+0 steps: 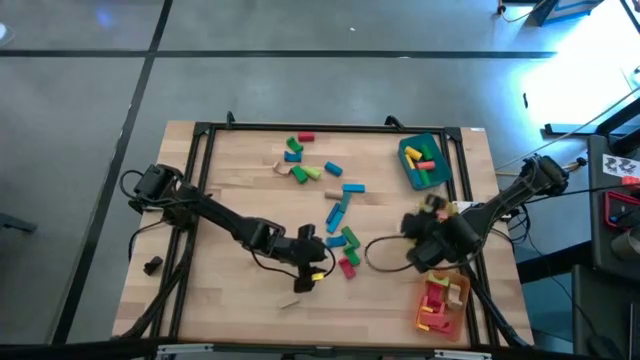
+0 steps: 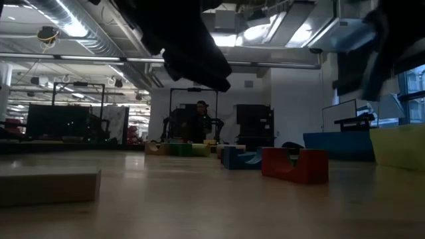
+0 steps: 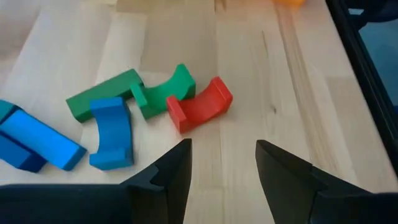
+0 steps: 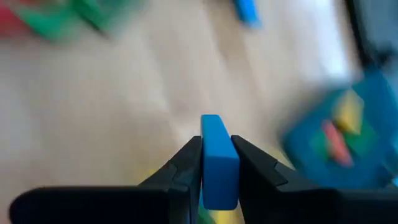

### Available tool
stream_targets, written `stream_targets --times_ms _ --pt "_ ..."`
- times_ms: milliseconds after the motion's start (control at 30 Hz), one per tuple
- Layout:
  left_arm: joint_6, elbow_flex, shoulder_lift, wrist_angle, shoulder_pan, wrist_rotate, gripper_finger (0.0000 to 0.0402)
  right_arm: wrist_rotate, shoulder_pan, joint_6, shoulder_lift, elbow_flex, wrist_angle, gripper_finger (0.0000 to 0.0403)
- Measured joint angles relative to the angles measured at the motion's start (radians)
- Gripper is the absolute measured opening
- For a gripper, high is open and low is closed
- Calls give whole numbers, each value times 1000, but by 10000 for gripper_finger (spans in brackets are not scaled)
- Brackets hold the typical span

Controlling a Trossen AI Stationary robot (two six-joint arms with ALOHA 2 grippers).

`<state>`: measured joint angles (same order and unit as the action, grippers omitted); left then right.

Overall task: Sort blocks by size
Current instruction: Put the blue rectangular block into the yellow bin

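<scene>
Loose blocks lie on the wooden table: a far group and a near group of blue, green and red pieces. My left gripper stands open just short of a red arched block, with green and blue arched blocks beside it; nothing is between its fingers. In the high view it is at the table's near middle. My right gripper, at the right, is shut on a blue block. My right gripper pinches the blue block by its two broad sides between its two fingers. The block's narrow face shows between the fingers, and its end sticks out past the fingertips. The fingers slant down, and the block is lifted clear of the table.
A teal tray with several blocks stands at the far right, an orange tray with pink, red and yellow pieces at the near right. A plain wood block lies near the front edge. A dark frame borders the table.
</scene>
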<state>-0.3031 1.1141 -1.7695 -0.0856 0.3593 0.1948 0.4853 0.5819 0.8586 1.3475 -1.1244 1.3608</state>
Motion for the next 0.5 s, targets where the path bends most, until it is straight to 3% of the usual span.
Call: stream_targets --times_ms 133,500 --pt "-18 0 0 -13 9 1 163 -57 0 128 -5 0 223 66" --pt "-124 0 0 -86 46 0 164 -115 0 131 -32 50 209 105"
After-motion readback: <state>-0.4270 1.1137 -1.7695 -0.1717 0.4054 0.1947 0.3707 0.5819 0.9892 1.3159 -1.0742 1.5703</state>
